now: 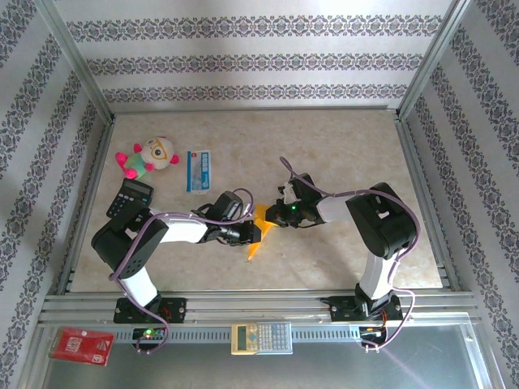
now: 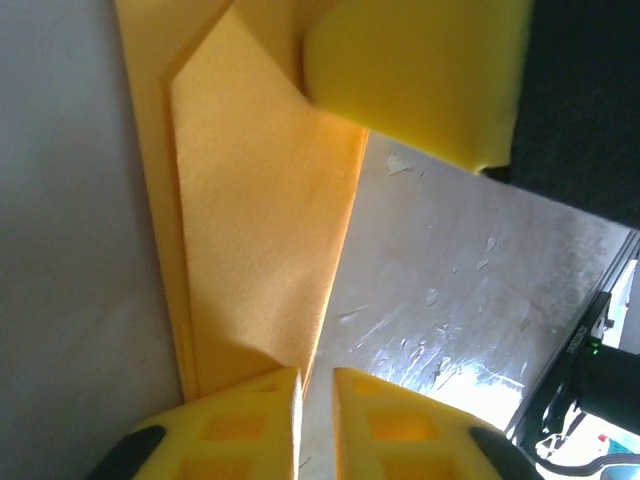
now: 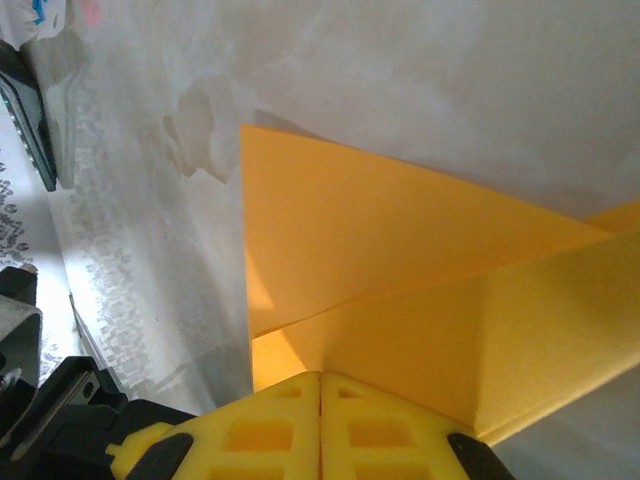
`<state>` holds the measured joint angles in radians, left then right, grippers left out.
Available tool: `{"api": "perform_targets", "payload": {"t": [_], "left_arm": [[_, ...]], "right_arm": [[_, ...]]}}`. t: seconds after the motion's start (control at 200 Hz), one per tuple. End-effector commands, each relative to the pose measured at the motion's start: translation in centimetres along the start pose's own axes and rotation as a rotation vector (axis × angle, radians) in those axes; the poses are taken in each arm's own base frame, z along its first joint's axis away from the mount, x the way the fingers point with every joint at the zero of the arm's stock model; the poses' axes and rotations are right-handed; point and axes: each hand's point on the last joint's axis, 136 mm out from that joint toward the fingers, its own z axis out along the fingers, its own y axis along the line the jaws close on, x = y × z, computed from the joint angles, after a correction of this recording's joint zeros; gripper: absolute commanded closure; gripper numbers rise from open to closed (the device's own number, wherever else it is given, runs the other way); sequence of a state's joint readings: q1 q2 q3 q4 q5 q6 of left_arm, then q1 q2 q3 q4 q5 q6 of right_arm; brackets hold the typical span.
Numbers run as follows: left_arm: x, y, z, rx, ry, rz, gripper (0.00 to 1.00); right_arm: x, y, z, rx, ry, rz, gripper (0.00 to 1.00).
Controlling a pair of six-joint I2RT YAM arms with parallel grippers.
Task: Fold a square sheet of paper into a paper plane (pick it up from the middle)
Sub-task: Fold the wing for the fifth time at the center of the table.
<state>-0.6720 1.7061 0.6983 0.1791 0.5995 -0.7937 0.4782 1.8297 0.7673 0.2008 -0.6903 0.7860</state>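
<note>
Desk centre: thin orange-yellow paper sheet [image 1: 261, 215], partly folded into layered triangular flaps, sits between the two arms over the beige marbled desk [image 1: 349, 146].

Right pincer [image 3: 320, 376]: yellow fingers pressed together with no gap, clamped on a folded edge of the sheet.

Left pincer [image 2: 315, 372]: fingers a narrow crack apart, pale desk visible through the slit. A flap's corner reaches the tips; cannot tell if it is gripped.

Far-left part of desk, well apart from the paper: black calculator [image 1: 130, 198], blue-and-white rectangular packet [image 1: 199, 170], pink-and-white plush toy [image 1: 150, 156].
</note>
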Motion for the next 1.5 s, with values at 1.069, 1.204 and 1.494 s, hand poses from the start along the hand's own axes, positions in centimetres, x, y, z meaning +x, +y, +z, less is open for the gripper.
{"api": "perform_targets", "payload": {"t": [1.069,1.204,1.494], "left_arm": [[3.4,1.8,0.4,-0.061,0.079,0.005,0.89],[4.2,2.0,0.2,-0.056,0.085,-0.006,0.87],[3.0,0.3,-0.4,0.004,0.022,-0.013,0.8]], "right_arm": [[1.0,-5.6,0.5,0.159,0.002,0.1,0.94],[1.2,-5.9,0.6,0.174,0.008,0.103,0.95],[2.4,-7.3,0.5,0.296,0.043,0.077,1.0]]}}
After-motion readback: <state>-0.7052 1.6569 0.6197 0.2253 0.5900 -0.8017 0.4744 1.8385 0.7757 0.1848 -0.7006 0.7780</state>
